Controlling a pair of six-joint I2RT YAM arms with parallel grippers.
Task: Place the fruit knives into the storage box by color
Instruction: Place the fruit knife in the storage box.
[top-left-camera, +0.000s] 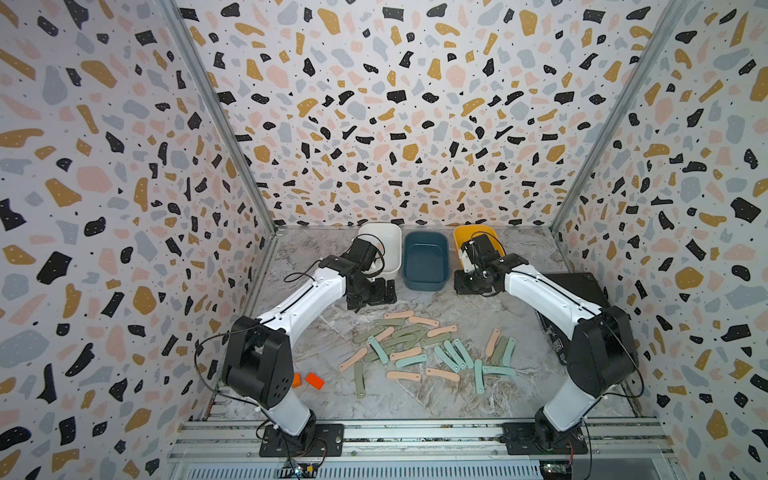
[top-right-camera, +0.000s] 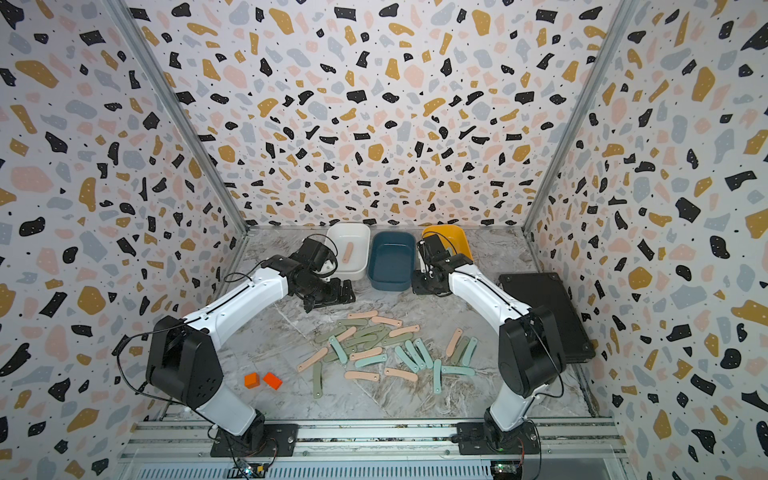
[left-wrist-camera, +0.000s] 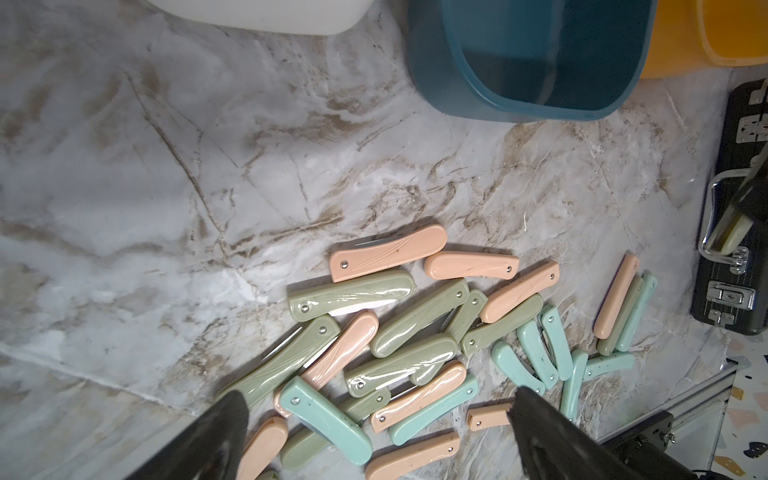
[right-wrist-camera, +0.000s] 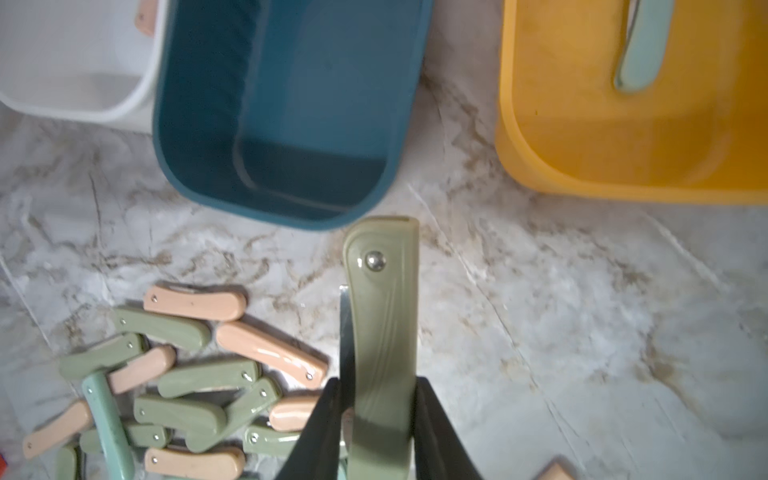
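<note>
Between the blue storage box (right-wrist-camera: 199, 83) and the yellow storage box (right-wrist-camera: 561, 124), just off the blue one's near corner, my right fingers (right-wrist-camera: 328, 403) are closed narrow on a sage-green fruit knife (right-wrist-camera: 382, 316), pinching it across its width, with its broad face to the wrist camera. Its long axis runs straight out in line with the fingers. The riveted end leads and points at the blue box's near rim, and a thin line of blade steel shows along one edge. I judge this hold suits a drop: the free length can pass over the rim before I let go. The yellow box holds one mint-teal knife (right-wrist-camera: 638, 62) and the white storage box (top-right-camera: 351, 272) one peach-pink knife (top-right-camera: 348, 252), while the blue box shows nothing inside, so I judge green belongs there. My left fingers (top-left-camera: 376, 293) are spread wide and hold nothing, standing near the white box above the table (left-wrist-camera: 124, 166), probably ready for a pink one. Nearly all the fruit knives (top-left-camera: 415, 345) lie flat in a loose heap on the table's middle, crossing at all angles, so the sorting looks barely begun.
</note>
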